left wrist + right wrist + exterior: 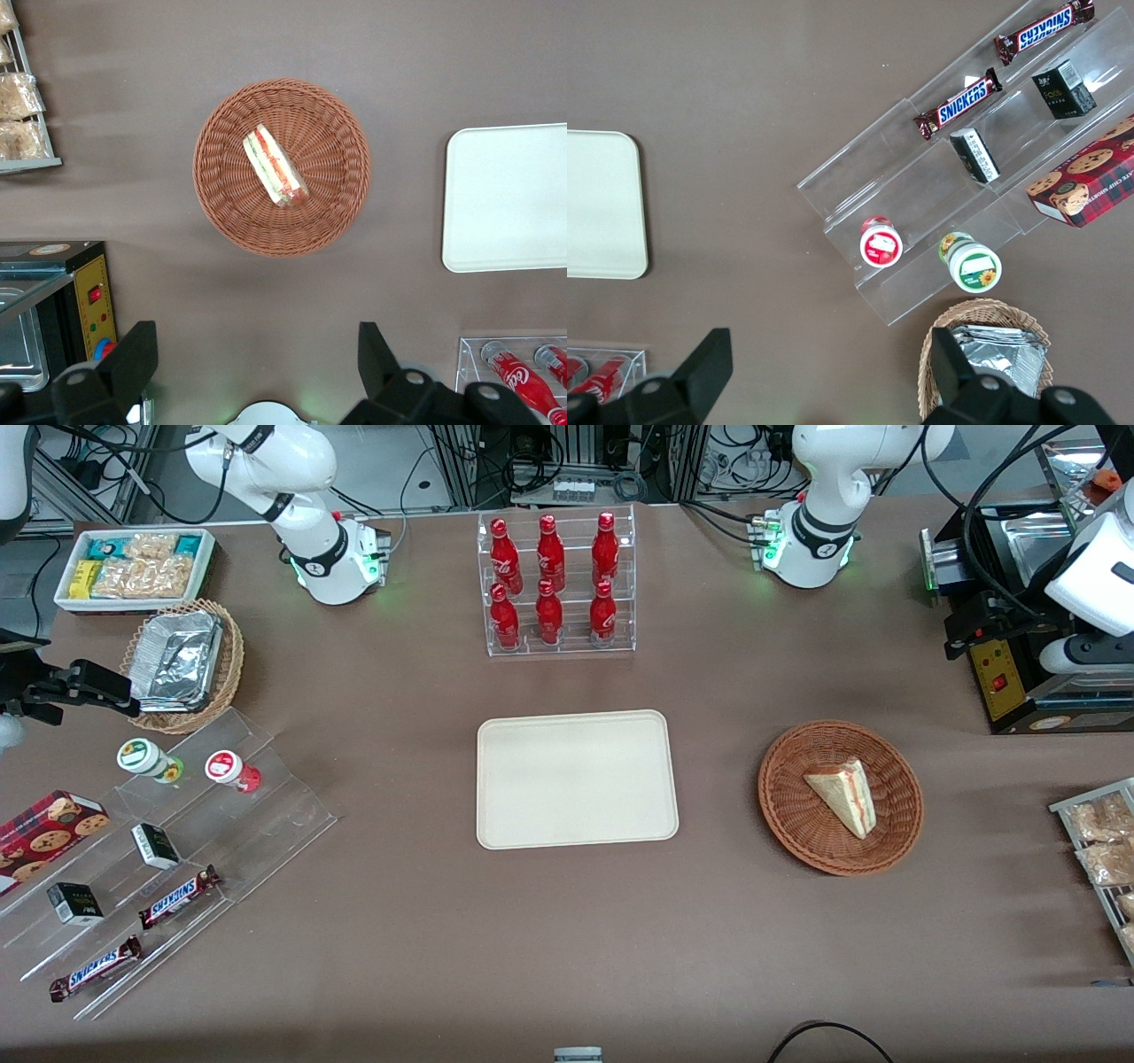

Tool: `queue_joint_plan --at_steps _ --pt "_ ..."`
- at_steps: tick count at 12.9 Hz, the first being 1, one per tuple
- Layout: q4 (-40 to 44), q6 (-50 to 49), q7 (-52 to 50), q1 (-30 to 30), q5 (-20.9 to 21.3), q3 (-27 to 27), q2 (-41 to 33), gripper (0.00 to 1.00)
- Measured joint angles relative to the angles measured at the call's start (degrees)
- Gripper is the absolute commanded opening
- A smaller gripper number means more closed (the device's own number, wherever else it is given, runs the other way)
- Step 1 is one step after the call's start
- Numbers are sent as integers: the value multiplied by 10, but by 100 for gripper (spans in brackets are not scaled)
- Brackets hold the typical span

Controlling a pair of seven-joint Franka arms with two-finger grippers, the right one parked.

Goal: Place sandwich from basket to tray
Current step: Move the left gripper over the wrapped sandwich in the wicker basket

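Observation:
The sandwich (846,795) is a pale bread wedge with a red and green filling stripe. It lies in the round reddish-brown basket (788,815) toward the working arm's end of the table. The cream tray (576,779) lies flat beside the basket, mid-table, with nothing on it. My left gripper (961,633) hangs high above the table near the black appliance, apart from the basket. In the left wrist view the gripper (257,341) is open and holds nothing, and the sandwich (275,166), the basket (337,190) and the tray (505,199) all show below it.
A clear rack of red bottles (555,584) stands farther from the front camera than the tray. A black appliance (1005,677) and a wire rack of snack packets (1103,841) sit by the basket. An acrylic stand with snacks (168,868) lies toward the parked arm's end.

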Motion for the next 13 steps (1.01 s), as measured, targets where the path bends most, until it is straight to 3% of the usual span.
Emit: queue_joint_plan --at_steps 7,13 --pt "-15 17 0 0 13 0 24 100" --pt "-139 173 -43 1 13 1 37 100"
